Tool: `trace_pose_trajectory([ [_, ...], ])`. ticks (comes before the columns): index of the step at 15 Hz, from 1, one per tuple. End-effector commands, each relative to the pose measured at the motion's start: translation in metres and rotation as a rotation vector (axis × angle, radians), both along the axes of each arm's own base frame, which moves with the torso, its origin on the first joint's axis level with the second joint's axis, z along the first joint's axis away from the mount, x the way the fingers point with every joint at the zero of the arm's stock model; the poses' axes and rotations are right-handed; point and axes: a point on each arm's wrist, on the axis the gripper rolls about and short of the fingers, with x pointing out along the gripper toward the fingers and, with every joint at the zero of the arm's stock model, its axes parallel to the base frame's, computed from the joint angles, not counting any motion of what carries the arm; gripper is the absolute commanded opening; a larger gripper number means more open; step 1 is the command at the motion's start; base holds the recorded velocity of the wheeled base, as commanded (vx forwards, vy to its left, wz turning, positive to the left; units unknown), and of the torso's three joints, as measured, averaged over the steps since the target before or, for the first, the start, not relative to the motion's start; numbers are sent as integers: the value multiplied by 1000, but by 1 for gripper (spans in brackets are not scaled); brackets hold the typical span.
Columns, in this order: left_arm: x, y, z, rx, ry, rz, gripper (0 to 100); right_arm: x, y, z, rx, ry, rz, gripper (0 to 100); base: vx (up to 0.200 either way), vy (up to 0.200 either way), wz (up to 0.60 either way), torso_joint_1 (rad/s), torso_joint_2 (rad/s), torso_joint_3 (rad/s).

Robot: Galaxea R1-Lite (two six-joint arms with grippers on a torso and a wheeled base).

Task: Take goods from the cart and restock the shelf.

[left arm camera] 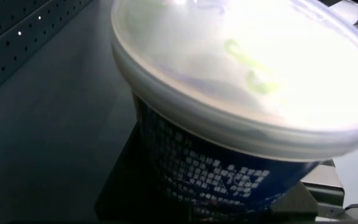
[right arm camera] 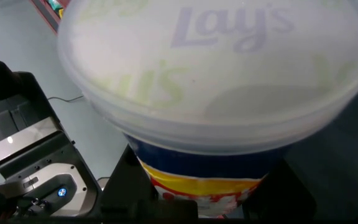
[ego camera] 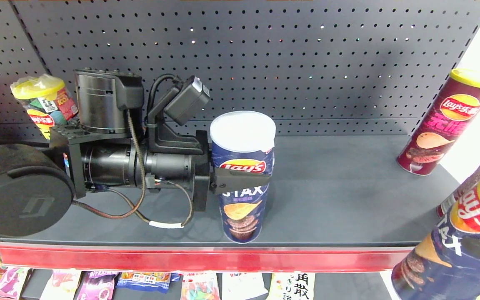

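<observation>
- Blue can point(ego camera: 243, 212): upright on the shelf point(ego camera: 340, 196), close to its front lip. The base looks to be down, though I cannot tell for sure.
- Left gripper point(ego camera: 242, 180): jaws closed across the can's middle, over the logo.
- The step looks like the set-down. Make sure the base sits flat, part the jaws only slightly, then draw straight back. A tall can tips easily.
- Look: tall navy tube, white plastic lid, yellow-red logo, chips pictured low.
- Second can point(ego camera: 465, 237): same kind, tilted, off the shelf's right front, with the right gripper point(right arm camera: 210, 208) closed on it.
- Maroon can point(ego camera: 444, 121): back right, well apart.
</observation>
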Motion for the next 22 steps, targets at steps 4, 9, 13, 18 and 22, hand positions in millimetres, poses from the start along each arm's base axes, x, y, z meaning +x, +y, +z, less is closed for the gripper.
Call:
trace_pose_trajectory([
  [4,-6,4,-4,7,22,1,0,0,0,0,0,0,1,0,0,0,0,0,0,0],
  [9,-6,4,-5,10,21,4,0,1,0,0,-2,2,1,0,0,0,0,0,0,0],
  [13,-8,6,-5,10,26,11,100,5,2,0,-7,13,3,0,0,0,0,0,0,0],
  [18,-21,29,-9,22,39,64,100,46,23,34,-4,8,6,0,0,0,0,0,0,0],
  [22,-44,67,-16,33,56,160,100,94,47,49,-8,20,15,0,0,0,0,0,0,0],
])
